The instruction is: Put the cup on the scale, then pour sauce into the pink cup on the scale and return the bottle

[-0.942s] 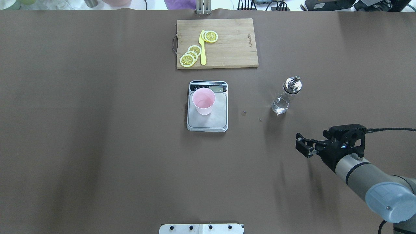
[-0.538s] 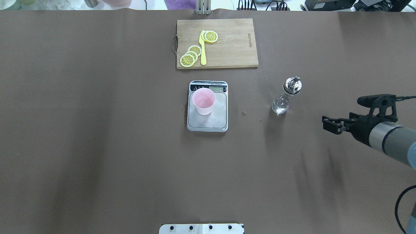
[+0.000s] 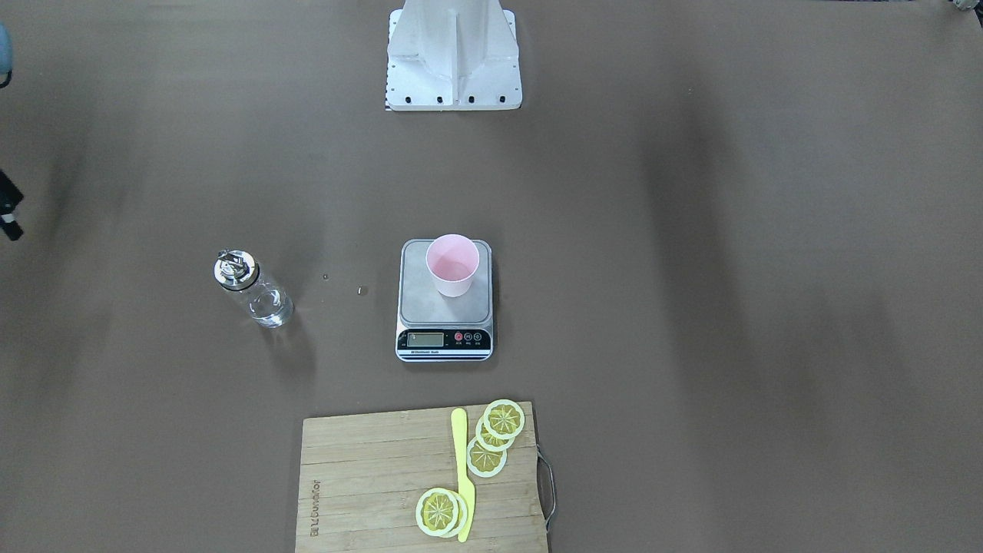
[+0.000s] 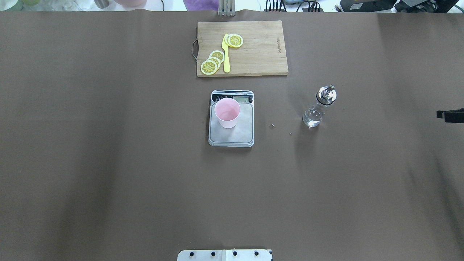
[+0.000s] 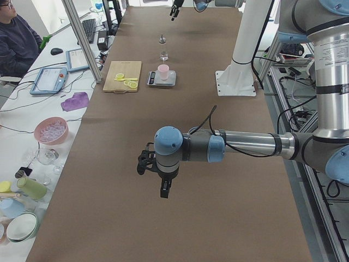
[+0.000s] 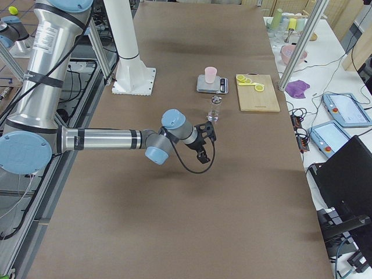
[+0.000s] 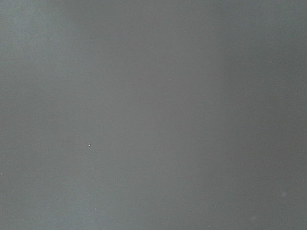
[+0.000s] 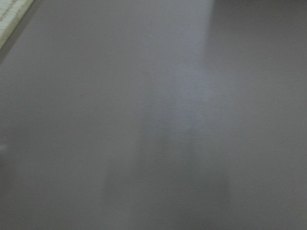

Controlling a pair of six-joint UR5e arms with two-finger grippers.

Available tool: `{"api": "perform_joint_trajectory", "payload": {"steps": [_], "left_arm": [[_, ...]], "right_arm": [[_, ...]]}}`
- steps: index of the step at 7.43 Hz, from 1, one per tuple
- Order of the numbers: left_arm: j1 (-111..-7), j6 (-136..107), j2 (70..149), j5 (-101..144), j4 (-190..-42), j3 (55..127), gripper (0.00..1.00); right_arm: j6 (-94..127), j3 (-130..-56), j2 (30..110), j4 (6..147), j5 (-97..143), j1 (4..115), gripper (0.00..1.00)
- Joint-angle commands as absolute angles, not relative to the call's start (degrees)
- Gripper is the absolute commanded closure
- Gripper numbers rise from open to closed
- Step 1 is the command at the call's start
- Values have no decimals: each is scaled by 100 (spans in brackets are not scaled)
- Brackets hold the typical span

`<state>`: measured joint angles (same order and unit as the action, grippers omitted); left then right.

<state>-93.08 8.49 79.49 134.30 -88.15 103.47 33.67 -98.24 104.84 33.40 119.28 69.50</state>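
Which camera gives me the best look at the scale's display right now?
The exterior front-facing view: the display on the scale faces it upright, clear of the cup. Overhead shows it upside down, just beyond the cup's rim. In both side views the scale is tiny; the wrist cameras miss it.

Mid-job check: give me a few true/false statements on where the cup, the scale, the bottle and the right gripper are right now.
1. The pale pink plastic cup stands upright on the grey steel platform of the kitchen scale. True.
2. The right gripper grips the clear glass bottle with the silver pourer cap. False: the bottle stands alone on the brown table, with the gripper far from it.
3. The yellow knife lies on the wooden cutting board between lemon slices. True.
4. The bottle lies on its side. False: it is upright.
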Motion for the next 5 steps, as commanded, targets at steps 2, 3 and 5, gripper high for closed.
{"api": "perform_joint_trajectory", "payload": {"steps": [2,3,5], "left_arm": [[-9308,853,7928,13430,-8815,10354,2],[-9308,853,7928,13421,-8815,10345,2],[-9308,853,7936,13421,-8772,10327,2]], "right_arm": [[1578,-9360,9951,4819,13227,8795,0],[1069,-9378,9706,5582,13245,9007,0],[371,-9387,8995,7242,13254,9027,0]]}}
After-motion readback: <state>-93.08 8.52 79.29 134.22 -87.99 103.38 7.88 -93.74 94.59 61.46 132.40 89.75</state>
